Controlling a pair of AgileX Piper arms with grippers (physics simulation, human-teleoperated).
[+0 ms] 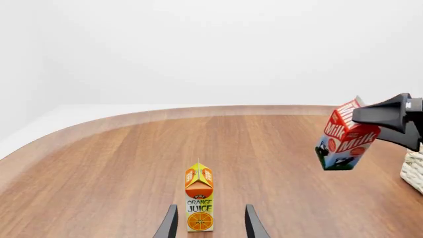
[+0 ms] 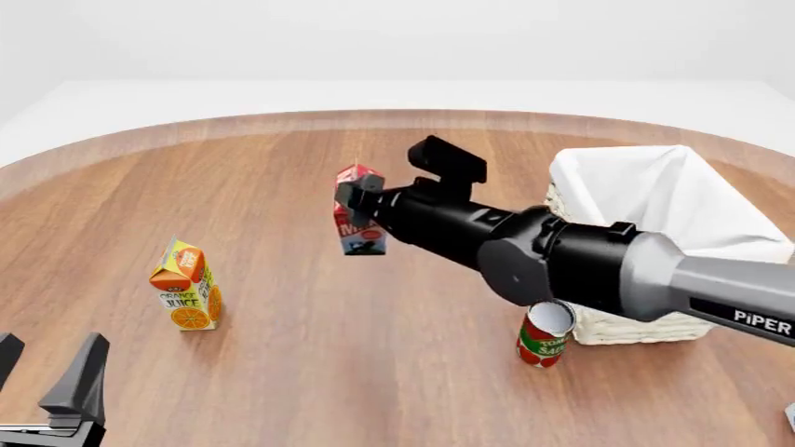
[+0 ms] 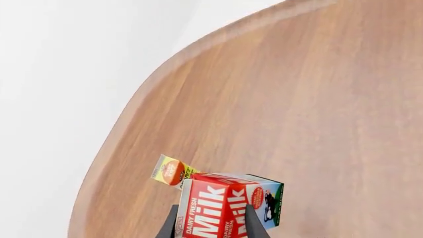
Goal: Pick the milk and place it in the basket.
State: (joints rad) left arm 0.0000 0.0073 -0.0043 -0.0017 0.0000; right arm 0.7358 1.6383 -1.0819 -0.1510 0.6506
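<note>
The milk (image 2: pixel 357 212), a carton with a red top and a blue-and-white lower part, hangs tilted above the table, held at its top. My right gripper (image 2: pixel 368 197) is shut on it. The milk is left of the basket (image 2: pixel 621 326), a whitish wicker box with a white cloth liner, and apart from it. In the right wrist view the milk (image 3: pixel 225 208) sits between the fingers (image 3: pixel 255 225). In the left wrist view the milk (image 1: pixel 347 139) is in the air next to a corner of the basket (image 1: pixel 413 171). My left gripper (image 2: pixel 47 361) is open and empty at the near left.
An orange juice carton (image 2: pixel 186 287) stands upright at the left, ahead of the left gripper (image 1: pixel 211 220). It also shows in the left wrist view (image 1: pixel 199 198). A red can (image 2: pixel 545 333) stands against the basket's near left corner, under the right arm.
</note>
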